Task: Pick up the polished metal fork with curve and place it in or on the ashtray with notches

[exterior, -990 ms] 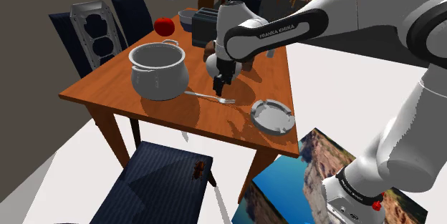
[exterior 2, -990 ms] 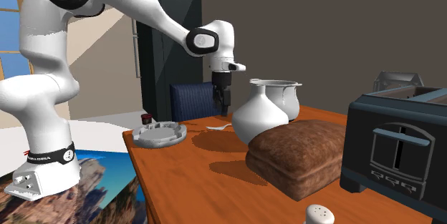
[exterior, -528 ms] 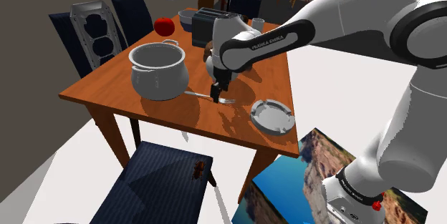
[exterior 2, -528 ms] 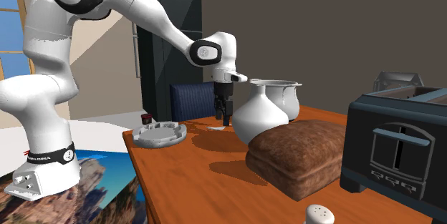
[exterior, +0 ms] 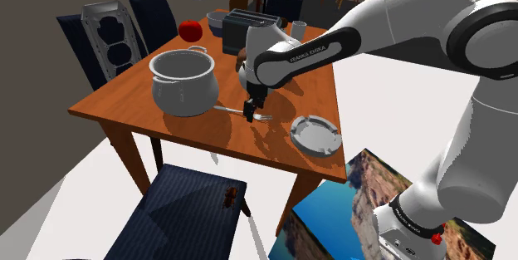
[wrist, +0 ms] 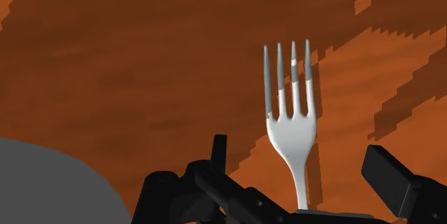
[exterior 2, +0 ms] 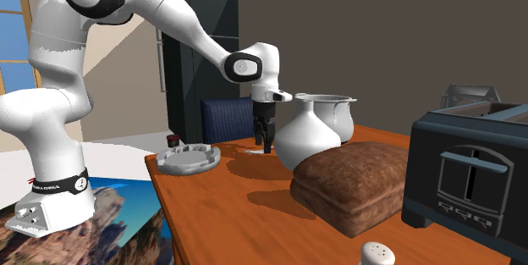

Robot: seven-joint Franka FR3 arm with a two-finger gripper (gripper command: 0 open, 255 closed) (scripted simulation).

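The fork (wrist: 292, 126) lies flat on the counter (exterior: 124, 105), tines toward the ashtray (exterior: 315, 134), handle toward the grey pot (exterior: 184, 82). The jaws stand apart astride its neck, neither plainly touching it. The wrist view cuts off the handle's end; in the second exterior view the black fingers mostly hide the fork. Bare wood separates fork and ashtray, which sits by the counter's near corner.
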